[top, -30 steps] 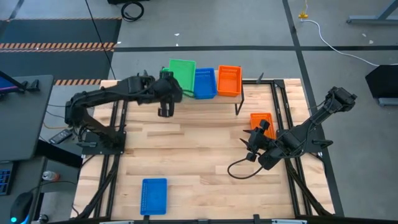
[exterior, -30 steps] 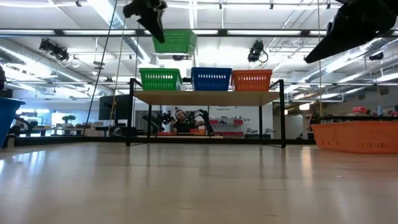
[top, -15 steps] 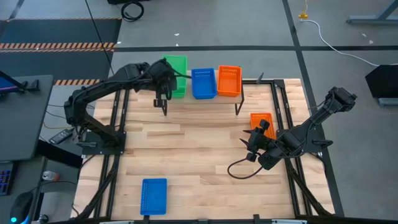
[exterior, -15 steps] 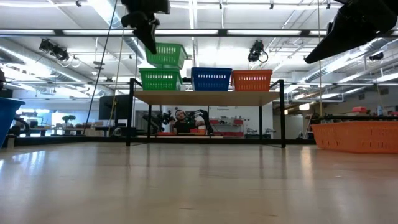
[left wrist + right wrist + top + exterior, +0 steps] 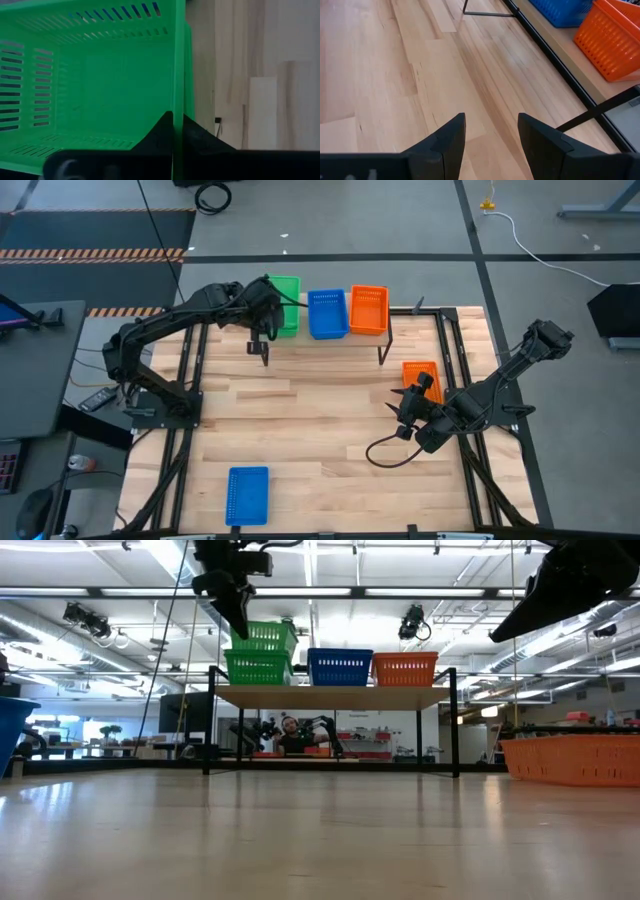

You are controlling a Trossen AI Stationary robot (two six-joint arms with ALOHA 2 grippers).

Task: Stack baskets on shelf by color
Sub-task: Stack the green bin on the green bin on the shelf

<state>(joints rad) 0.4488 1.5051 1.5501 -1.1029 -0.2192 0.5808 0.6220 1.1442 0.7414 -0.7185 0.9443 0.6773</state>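
My left gripper [image 5: 262, 332] is shut on a green basket [image 5: 285, 302] and holds it over the shelf's [image 5: 330, 696] left end. In the low view that basket [image 5: 264, 637] sits tilted right on top of a second green basket [image 5: 258, 668] on the shelf. A blue basket [image 5: 340, 667] and an orange basket [image 5: 405, 669] stand beside them on the plank. My right gripper [image 5: 408, 406] is open above the table, next to a loose orange basket [image 5: 421, 376] that rests on its base. Another blue basket [image 5: 248, 493] lies near the front edge. My left gripper pinches one side wall [image 5: 175, 95] of the green basket, one finger inside the basket and one outside. The fingers [image 5: 236, 602] come from above, slanting down. The basket is tilted; its bottom meets the rim of the green basket below, and I cannot tell whether it rests there.
The shelf's black legs [image 5: 383, 345] stand on the slatted tabletop [image 5: 320, 420] at its far edge. A black cable [image 5: 385, 452] loops on the table below my right gripper. Bare wood stretches across the table's middle. A person [image 5: 290, 736] shows in the room behind, under the shelf.
My left gripper has moved toward the table's far left and come down, lowering the green basket from well above the shelf onto the green basket standing there. The basket has tipped slightly. My right arm has kept still.
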